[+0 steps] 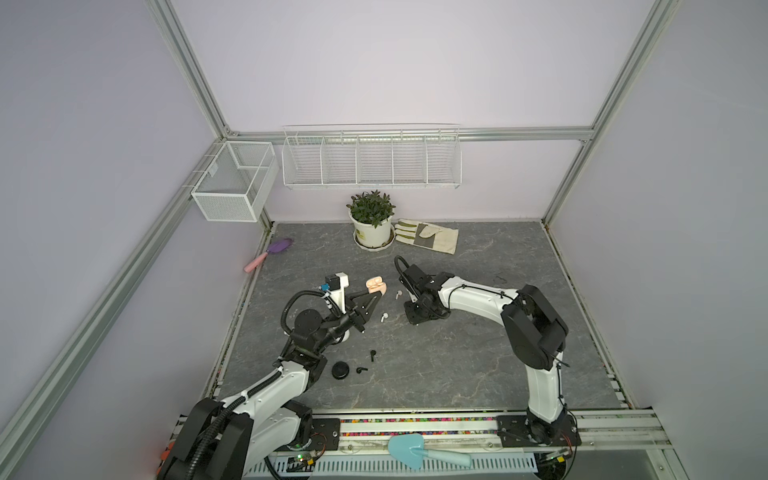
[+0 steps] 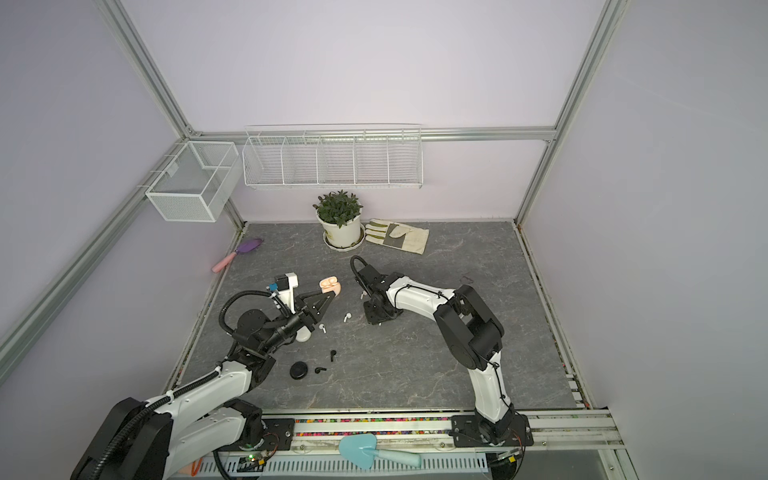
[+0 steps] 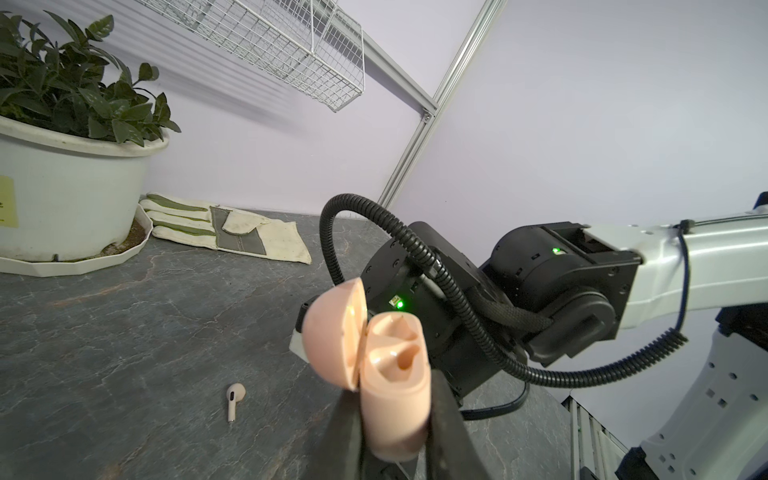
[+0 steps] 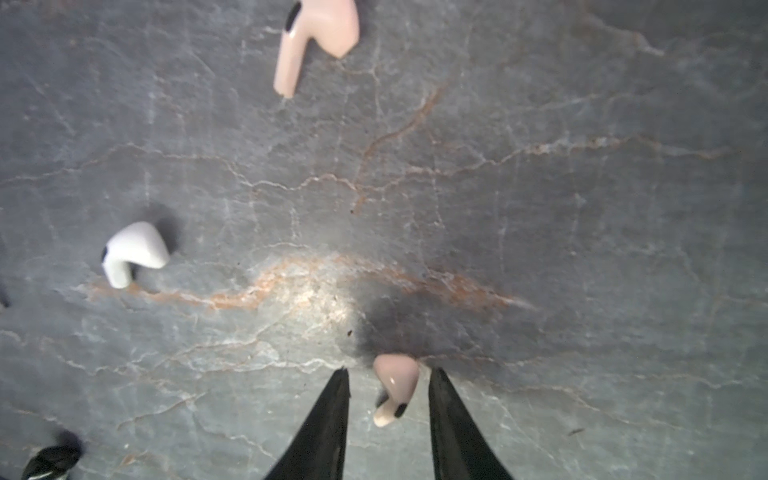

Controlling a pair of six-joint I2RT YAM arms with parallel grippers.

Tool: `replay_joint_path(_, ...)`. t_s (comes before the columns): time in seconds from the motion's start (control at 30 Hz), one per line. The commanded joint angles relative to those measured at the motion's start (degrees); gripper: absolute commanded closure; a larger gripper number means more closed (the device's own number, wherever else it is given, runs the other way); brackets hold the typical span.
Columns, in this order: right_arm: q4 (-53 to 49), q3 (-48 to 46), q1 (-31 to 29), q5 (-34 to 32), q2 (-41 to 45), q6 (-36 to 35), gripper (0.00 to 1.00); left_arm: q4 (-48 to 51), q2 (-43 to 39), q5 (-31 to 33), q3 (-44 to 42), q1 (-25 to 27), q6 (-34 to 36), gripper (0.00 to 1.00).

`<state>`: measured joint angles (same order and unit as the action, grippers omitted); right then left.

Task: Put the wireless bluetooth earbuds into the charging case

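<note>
My left gripper (image 3: 395, 419) is shut on the peach charging case (image 3: 395, 374), held above the table with its lid open and both sockets bare; the charging case (image 1: 376, 284) shows in both top views. My right gripper (image 4: 390, 384) points down at the table, open, with a pale pink earbud (image 4: 397, 382) between its fingers and a gap on each side. A second pink earbud (image 4: 316, 37) and a white earbud (image 4: 133, 253) lie further off. In a top view the right gripper (image 1: 410, 318) hides the earbud beneath it. Two black earbuds (image 1: 372, 354) lie nearer the front.
A round black case (image 1: 341, 370) lies by the left arm, and a white case (image 2: 303, 334) sits partly under it. At the back stand a potted plant (image 1: 371, 220) and a work glove (image 1: 428, 237). A purple scoop (image 1: 270, 253) lies at the left edge.
</note>
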<state>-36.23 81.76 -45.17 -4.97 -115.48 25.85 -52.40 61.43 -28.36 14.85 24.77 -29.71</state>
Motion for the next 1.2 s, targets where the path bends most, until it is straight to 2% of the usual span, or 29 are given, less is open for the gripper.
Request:
replay_joint_path(0.0, -1.8, 1.0, 0.3, -1.2, -1.8, -0.5, 0.65, -0.5, 0.7, 0.0, 0.0, 0.1, 0.2, 1.00)
replay_joint_path(0.3, -1.9, 1.8, 0.2, -0.5, -3.1, -0.4, 0.70, 1.0, -0.3, 0.4, -0.1, 0.2, 1.3, 1.00)
replay_joint_path(0.6, -3.8, 2.8, -0.9, -2.7, -3.5, 0.1, 0.74, 2.0, -0.7, 0.7, -0.2, 0.0, 1.9, 1.00)
replay_joint_path(1.17, -3.6, 3.0, -1.2, -3.1, -3.1, 1.0, 0.78, 2.5, -1.3, 0.9, -0.1, 0.1, 2.2, 1.00)
